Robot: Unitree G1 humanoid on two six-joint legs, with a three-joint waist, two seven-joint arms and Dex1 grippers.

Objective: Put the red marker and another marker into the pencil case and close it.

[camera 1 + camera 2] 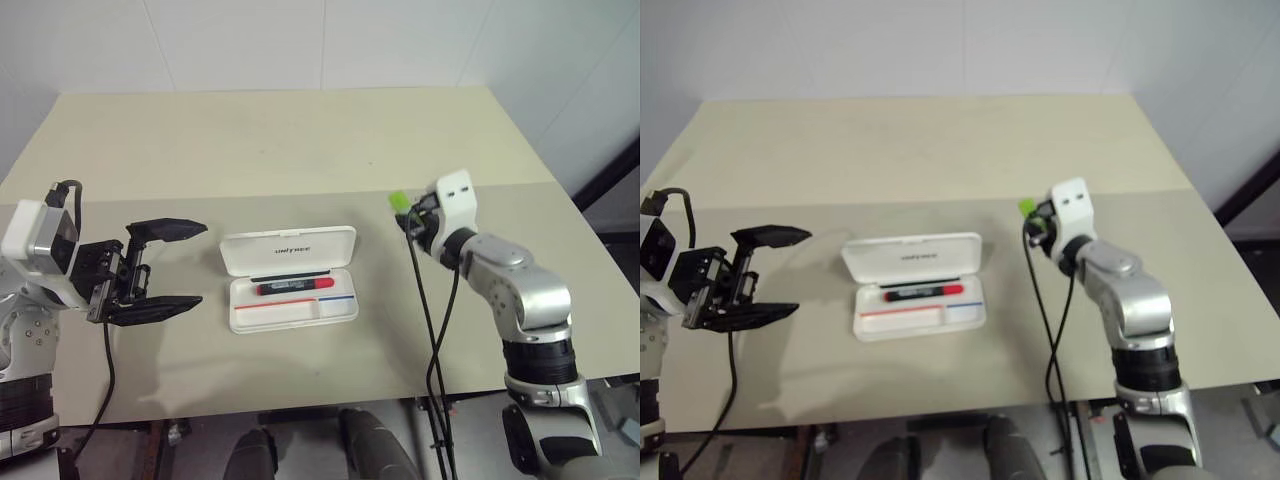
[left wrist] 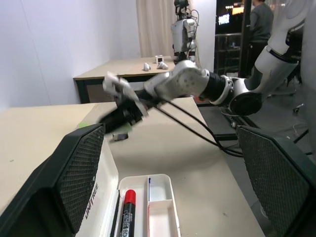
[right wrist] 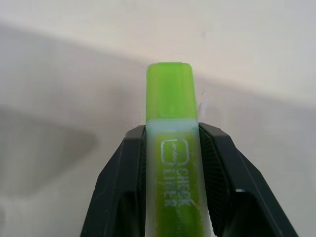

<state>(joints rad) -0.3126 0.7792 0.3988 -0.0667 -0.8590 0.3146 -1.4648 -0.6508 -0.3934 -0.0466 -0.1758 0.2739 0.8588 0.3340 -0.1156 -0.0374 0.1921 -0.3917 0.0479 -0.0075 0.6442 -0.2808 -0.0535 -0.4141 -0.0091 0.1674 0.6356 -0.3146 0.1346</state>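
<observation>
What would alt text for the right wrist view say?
The right gripper clamps a stubby light green marker between its two black fingers, bright green cap pointing away from the wrist, above the beige table.

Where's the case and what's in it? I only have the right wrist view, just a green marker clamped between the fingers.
Observer: The pencil case lies open on the table, off to the holding arm's left. The red marker is already inside.
Operator: Marker off the table?
Observer: Yes, the right gripper holds the green marker above the tabletop, cap pointing toward the far edge.
Operator: Left arm in the way?
Observer: No. The left gripper is open, on the case's other side and not touching it.
</observation>
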